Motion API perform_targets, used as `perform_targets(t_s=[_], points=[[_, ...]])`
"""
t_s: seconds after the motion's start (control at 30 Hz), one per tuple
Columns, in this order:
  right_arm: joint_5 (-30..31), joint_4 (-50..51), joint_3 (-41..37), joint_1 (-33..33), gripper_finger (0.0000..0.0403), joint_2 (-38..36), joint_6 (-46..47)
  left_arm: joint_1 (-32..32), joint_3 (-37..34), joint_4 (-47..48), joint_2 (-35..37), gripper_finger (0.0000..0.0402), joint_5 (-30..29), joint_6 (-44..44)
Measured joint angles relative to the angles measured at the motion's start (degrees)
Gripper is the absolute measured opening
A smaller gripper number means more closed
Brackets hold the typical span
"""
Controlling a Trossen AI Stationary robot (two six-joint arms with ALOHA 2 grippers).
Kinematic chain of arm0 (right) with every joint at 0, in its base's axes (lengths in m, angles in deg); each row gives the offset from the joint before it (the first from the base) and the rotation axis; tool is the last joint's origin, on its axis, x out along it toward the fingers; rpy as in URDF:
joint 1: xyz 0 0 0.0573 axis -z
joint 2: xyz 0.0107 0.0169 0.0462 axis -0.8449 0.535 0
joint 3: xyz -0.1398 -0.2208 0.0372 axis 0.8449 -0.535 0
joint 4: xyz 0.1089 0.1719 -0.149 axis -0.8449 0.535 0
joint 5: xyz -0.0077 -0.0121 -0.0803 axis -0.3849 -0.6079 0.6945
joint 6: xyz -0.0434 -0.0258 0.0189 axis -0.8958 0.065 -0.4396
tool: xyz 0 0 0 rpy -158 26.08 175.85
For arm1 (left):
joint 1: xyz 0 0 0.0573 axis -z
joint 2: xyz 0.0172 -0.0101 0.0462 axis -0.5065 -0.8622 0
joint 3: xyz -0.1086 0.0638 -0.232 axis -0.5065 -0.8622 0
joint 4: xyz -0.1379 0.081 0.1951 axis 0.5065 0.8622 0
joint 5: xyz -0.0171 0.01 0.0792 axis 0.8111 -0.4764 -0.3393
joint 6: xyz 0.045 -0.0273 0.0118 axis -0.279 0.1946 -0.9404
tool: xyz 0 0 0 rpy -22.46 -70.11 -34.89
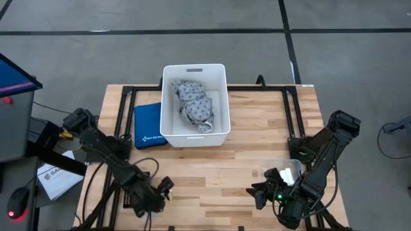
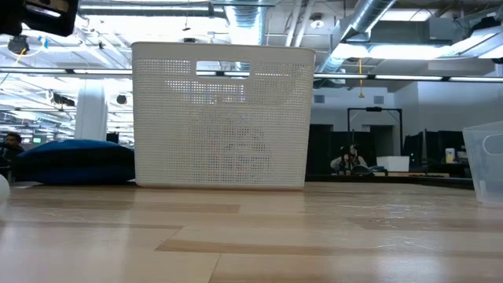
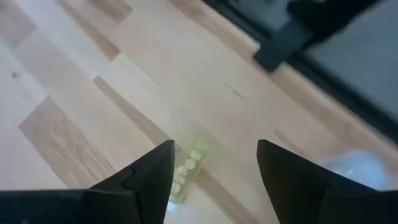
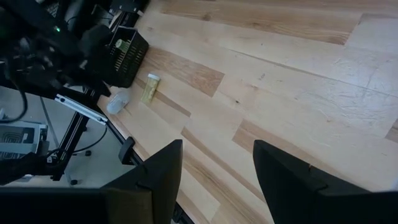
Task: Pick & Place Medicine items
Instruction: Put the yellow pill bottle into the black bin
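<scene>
My left gripper (image 1: 166, 189) (image 3: 214, 146) is open near the table's near edge, left of centre. Just past its fingertips a small yellowish item with pale round bits (image 3: 188, 167) lies flat on the wood. The right wrist view shows the same yellowish item (image 4: 150, 88), white at one end, next to a small pale whitish thing (image 4: 117, 102). Whether that is one of the white cylinders I cannot tell; no plain white cylinder shows clearly. My right gripper (image 1: 260, 191) (image 4: 217, 144) is open over bare wood near the near edge, right of centre. It holds nothing.
A white perforated bin (image 1: 195, 131) (image 2: 224, 118) stands at the table's far middle with a grey patterned cloth bundle (image 1: 194, 102) inside. A blue pouch (image 1: 147, 125) lies left of the bin. A clear plastic container (image 1: 290, 169) (image 2: 487, 157) stands by my right arm. Bare wood lies between the arms.
</scene>
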Motion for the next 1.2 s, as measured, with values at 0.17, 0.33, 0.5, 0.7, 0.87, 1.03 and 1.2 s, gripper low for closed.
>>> perform_targets(t_s=[0.17, 0.33, 0.5, 0.7, 0.87, 1.03, 1.2], points=[[0.0, 0.0, 0.0, 0.0, 0.0193, 0.0, 0.0, 0.4, 2.6, 4.2, -3.7, 0.0217, -0.3, -9.6], [0.0, 0.0, 0.0, 0.2, 0.0193, 0.0, 0.0, 0.3, 2.6, 4.2, -4.9, 0.0224, -1.5, -15.8], [0.0, 0.1, 0.0, 0.2, 0.0193, 0.0, 0.0, 0.0, 2.6, 1.6, -4.9, 0.0228, -1.9, -19.6], [0.0, 0.3, 0.0, 0.5, 0.0193, 0.0, 0.0, 0.0, 2.6, -1.9, -8.0, 0.0228, -1.0, -22.6], [0.0, 0.2, 0.0, 0.5, 0.0193, 0.0, 0.0, -0.2, 2.6, -2.8, -11.2, 0.0228, -0.8, -22.8], [0.0, 0.1, 0.0, 0.5, 0.0193, 0.0, 0.0, -0.7, 2.5, -2.5, -12.9, 0.0228, -0.6, -24.3], [0.0, 0.1, 0.0, 0.4, 0.0193, 0.0, 0.0, -1.7, 2.6, -4.2, -13.8, 0.0227, -0.2, -24.4]])
